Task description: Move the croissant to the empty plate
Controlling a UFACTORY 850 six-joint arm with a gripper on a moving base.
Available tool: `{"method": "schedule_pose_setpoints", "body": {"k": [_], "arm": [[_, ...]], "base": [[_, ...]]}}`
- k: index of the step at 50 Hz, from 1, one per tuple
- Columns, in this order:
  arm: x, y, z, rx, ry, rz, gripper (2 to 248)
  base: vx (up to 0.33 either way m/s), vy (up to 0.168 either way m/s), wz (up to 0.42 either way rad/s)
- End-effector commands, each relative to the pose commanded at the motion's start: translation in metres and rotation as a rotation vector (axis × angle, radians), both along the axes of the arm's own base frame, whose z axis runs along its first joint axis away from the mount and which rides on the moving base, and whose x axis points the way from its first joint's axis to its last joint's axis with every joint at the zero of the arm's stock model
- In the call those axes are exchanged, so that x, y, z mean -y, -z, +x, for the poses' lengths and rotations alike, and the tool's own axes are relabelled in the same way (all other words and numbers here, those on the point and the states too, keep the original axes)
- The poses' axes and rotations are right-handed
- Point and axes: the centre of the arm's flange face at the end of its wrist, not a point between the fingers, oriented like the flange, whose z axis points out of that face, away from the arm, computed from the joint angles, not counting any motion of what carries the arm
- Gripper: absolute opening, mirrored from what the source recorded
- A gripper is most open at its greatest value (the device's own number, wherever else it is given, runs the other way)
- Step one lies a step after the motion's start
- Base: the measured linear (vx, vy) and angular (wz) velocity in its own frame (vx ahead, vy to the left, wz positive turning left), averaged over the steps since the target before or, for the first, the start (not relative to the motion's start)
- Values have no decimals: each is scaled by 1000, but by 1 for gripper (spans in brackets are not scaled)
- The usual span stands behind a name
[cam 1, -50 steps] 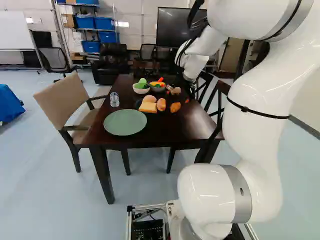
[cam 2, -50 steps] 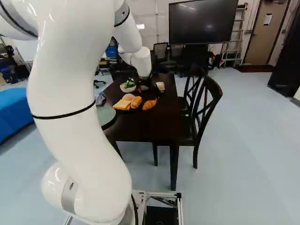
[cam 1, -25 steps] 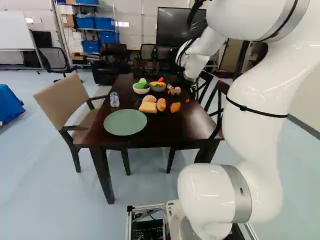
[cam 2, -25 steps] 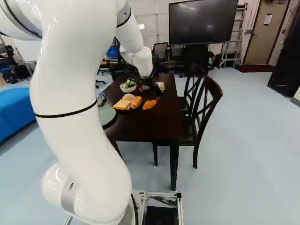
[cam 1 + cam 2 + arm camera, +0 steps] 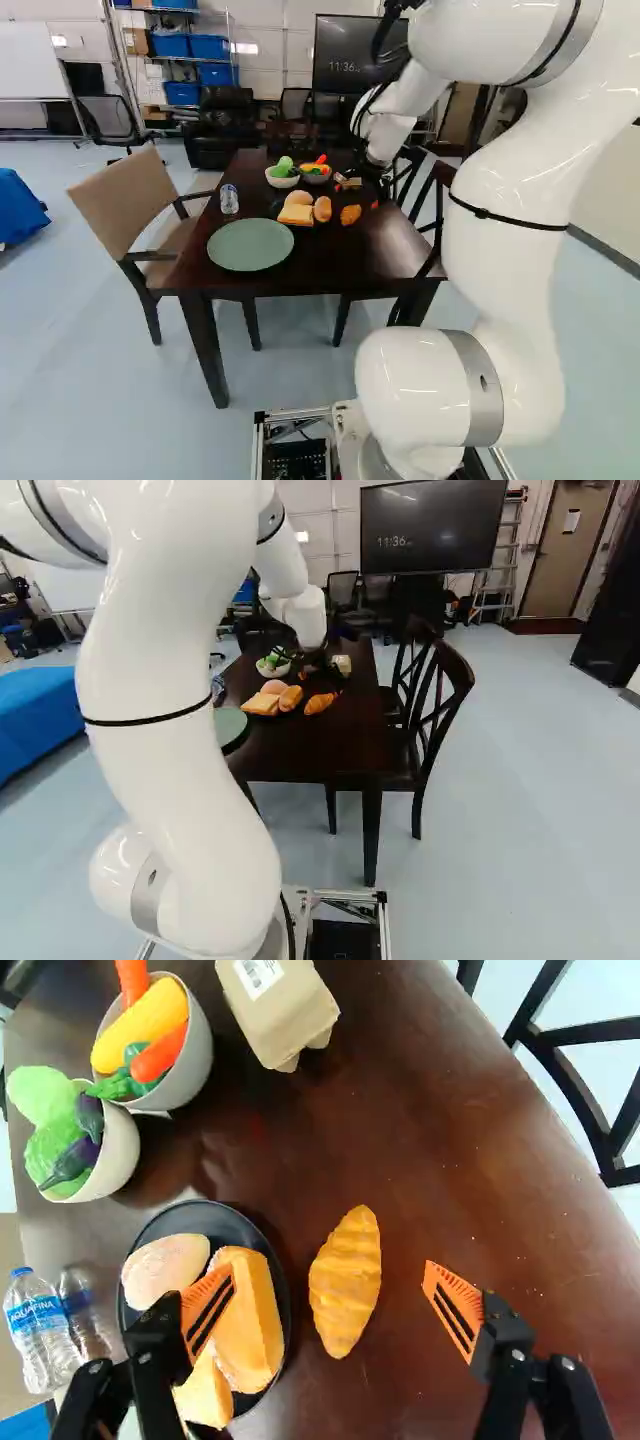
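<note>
In the right base view my gripper (image 5: 316,662) hangs over the table, beyond the croissant (image 5: 320,702). The wrist view shows the gripper (image 5: 332,1308) open, its orange pads wide apart. The orange-brown croissant (image 5: 346,1280) lies on bare table, in line with the gap between the fingers; neither finger grips it. One finger overlaps the view of the dark plate (image 5: 235,1222), which holds several bread pieces beside the croissant. The empty green plate (image 5: 250,245) lies at the table's near side in the left base view.
Two bowls (image 5: 198,1065) (image 5: 122,1155) of toy vegetables, an egg-carton-like box (image 5: 285,1005) and water bottles (image 5: 45,1325) stand on the dark table (image 5: 335,262). A beige chair (image 5: 125,200) is at one side, black chairs (image 5: 430,715) at the other.
The arm has shifted slightly, its upper links rightward in the right base view and a little leftward in the left one. Digits now show on the wall screen. The base has not moved.
</note>
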Motion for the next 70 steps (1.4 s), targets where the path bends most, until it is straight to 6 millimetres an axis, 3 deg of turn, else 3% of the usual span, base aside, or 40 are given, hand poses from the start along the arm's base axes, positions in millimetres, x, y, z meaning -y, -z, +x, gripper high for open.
{"method": "schedule_pose_setpoints", "body": {"k": [8,53,70], "arm": [[1,11,3,-17,0,3,247],[6,11,3,-18,10,3,247],[11,27,8,-43,16,7,247]], "base": [[0,0,0],[0,0,0],[0,0,0]]}}
